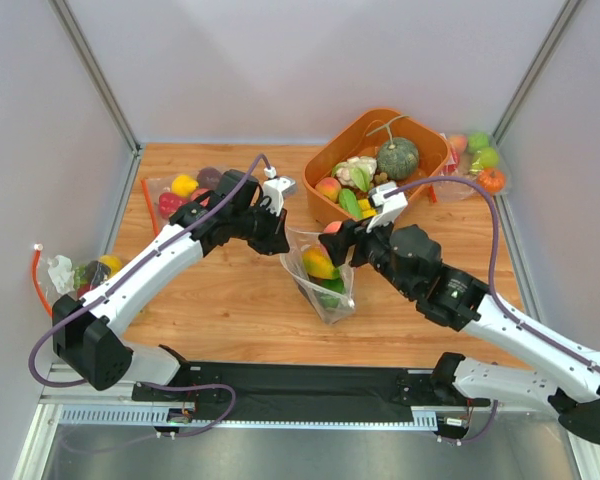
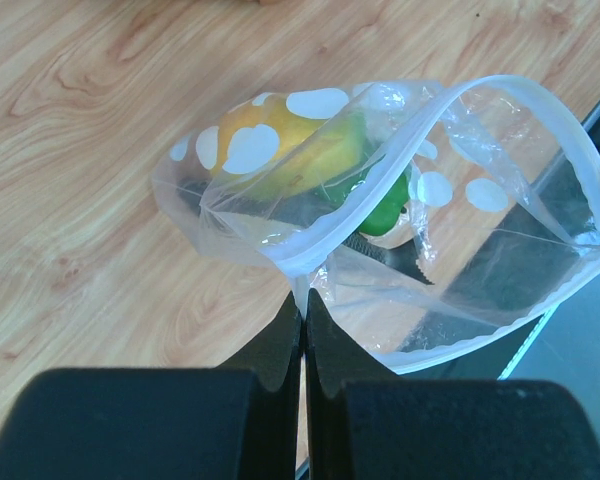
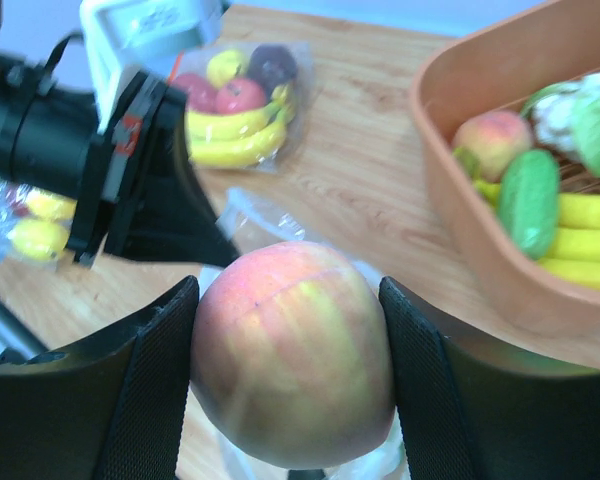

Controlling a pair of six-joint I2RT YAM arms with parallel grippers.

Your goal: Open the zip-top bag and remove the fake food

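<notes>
Between the black fingers of the right gripper (image 3: 290, 335), the pink-orange peach (image 3: 295, 400) is clamped across its widest part and held just over the open mouth of the zip-top bag (image 2: 500, 255), so that piece of the fake food can pretty much be counted as out. On the other side, the left gripper (image 2: 303, 318) is pinched fully together on the white zip strip at the bag's rim. The mouth is held open that way, with the bag's bottom resting on the wooden counter (image 2: 80, 150) roughly between the two arms. Left inside are the mango (image 2: 280, 145), seen yellow-orange through the polka dots, and the dark green vegetable (image 2: 385, 212) tucked beside and under it. Nothing heavy is expected: the pieces look like hard hollow plastic, light but smooth and rounded, so an off-centre grip could get squirted out. The fat middle should be gone for, as with the peach. The bag is thin, floppy film and will likely be dragged or folded if it's tugged anywhere but the stiffer strip, so that pinch is best trusted as the anchor. Further out, the orange basket (image 3: 470, 230) of other fruit is parked just behind the bag, on the far side of the counter.
</notes>
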